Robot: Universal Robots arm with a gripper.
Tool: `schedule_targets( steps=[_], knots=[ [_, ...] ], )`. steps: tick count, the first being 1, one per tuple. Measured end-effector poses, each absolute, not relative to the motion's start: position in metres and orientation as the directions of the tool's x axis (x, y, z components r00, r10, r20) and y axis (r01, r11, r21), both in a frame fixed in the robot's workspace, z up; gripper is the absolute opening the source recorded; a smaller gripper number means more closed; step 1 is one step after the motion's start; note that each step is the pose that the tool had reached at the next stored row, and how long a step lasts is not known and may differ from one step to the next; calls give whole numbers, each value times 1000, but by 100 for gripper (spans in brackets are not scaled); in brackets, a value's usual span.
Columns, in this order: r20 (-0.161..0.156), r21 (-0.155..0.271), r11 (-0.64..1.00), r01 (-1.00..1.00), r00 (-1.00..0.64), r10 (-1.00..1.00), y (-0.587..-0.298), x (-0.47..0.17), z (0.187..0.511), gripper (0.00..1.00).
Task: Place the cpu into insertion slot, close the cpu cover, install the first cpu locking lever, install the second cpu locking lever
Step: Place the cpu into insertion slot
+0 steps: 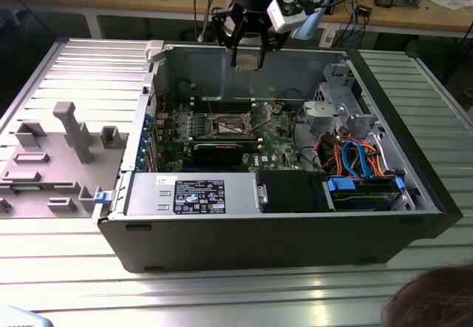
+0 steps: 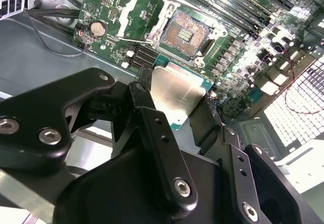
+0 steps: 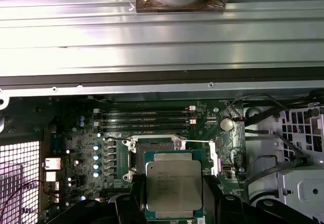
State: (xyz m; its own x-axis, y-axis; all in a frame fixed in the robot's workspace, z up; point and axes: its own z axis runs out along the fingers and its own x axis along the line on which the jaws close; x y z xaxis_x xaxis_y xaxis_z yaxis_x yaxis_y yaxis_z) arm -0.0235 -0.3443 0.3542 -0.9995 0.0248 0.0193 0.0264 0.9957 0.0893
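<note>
Your gripper (image 1: 247, 58) is clamped on the cpu (image 3: 172, 186) by two opposite edges, so it's hanging in the air over the motherboard (image 2: 101, 6), well clear of the slot (image 2: 185, 34). The slot sits mid-board, bare and uncovered. The cover (image 2: 137, 15) is flipped open right at its edge.

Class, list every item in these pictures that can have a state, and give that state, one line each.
Black two-fingered tool: shut on the chip.
Flat square silvery cpu chip: gripped, held in the air, not seated.
Square metal-rimmed insertion slot: uncovered and empty.
Thin silvery cpu cover frame: swung open, off the slot.
Dark grey computer case: side open, board exposed.
</note>
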Motion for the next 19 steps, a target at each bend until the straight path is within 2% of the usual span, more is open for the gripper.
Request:
schedule_targets(
  steps=[19],
  knots=[
    [19, 89, 996, 26, -1000, 25, -345, -24, 350, 54]
  ],
)
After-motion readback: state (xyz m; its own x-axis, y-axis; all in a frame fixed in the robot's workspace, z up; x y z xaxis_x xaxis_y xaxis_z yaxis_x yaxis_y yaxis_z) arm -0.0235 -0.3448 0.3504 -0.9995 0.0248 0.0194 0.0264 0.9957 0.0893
